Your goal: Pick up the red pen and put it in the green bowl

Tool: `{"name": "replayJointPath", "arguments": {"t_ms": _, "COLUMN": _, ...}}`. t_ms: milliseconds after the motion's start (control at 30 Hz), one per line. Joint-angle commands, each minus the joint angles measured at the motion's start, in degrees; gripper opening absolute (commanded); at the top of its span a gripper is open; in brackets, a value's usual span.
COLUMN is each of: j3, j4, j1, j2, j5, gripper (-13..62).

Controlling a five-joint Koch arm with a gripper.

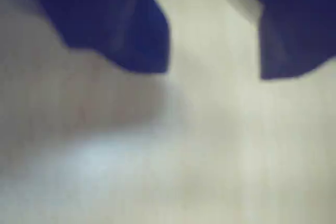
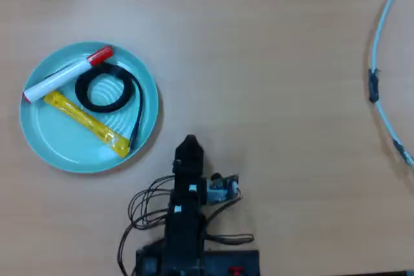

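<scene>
The wooden table (image 2: pixel 272 63) is a pale tan, smooth, with a faint grain. On its left side in the overhead view sits the green bowl (image 2: pixel 45 140), a wide, shallow, round dish of glossy teal with concentric ridges at its centre. The black arm (image 2: pixel 184 224) stands folded at the bottom edge, trailing thin wires. A thin pale-blue hoop (image 2: pixel 381 108) curves along the right edge. Inside the bowl lie a black coiled cable (image 2: pixel 103 92), a flat translucent yellow strip (image 2: pixel 87 123), and the red pen (image 2: pixel 65 75), a white cylinder with a red cap, resting against the upper rim. In the blurred wrist view, the gripper (image 1: pixel 214 74) shows two dark blue jaws standing apart over bare table.
</scene>
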Motion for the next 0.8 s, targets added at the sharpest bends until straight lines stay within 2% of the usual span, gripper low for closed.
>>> {"name": "replayJointPath", "arguments": {"t_ms": 0, "j3": 1.3, "j4": -0.7, "j1": 1.0, "j2": 5.4, "j5": -0.5, "gripper": 14.7}}
{"name": "replayJointPath", "arguments": {"t_ms": 267, "j3": 6.2, "j4": -0.7, "j1": 1.1, "j2": 5.4, "j5": -0.5, "gripper": 14.7}}
{"name": "replayJointPath", "arguments": {"t_ms": 767, "j3": 6.2, "j4": -0.2, "j1": 1.0, "j2": 5.4, "j5": 0.0, "gripper": 14.8}}
